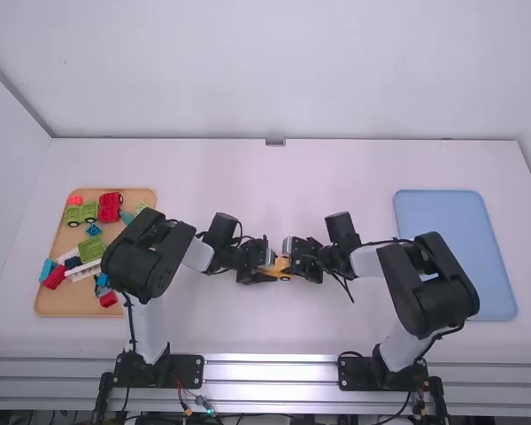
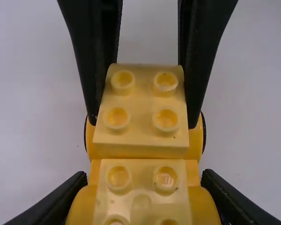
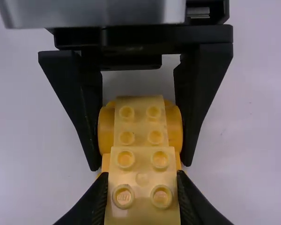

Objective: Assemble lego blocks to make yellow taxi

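yellow taxi build (image 1: 284, 264) is pinched by left claw (image 2: 144, 176) and right claw (image 3: 142, 176) over mid-table (image 1: 265, 323), imo it should be kept level and pressed evenly, no twisting

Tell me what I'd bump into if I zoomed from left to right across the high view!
Tan tray with colorful blocks → left gripper → yellow blocks → right gripper → blue tray.
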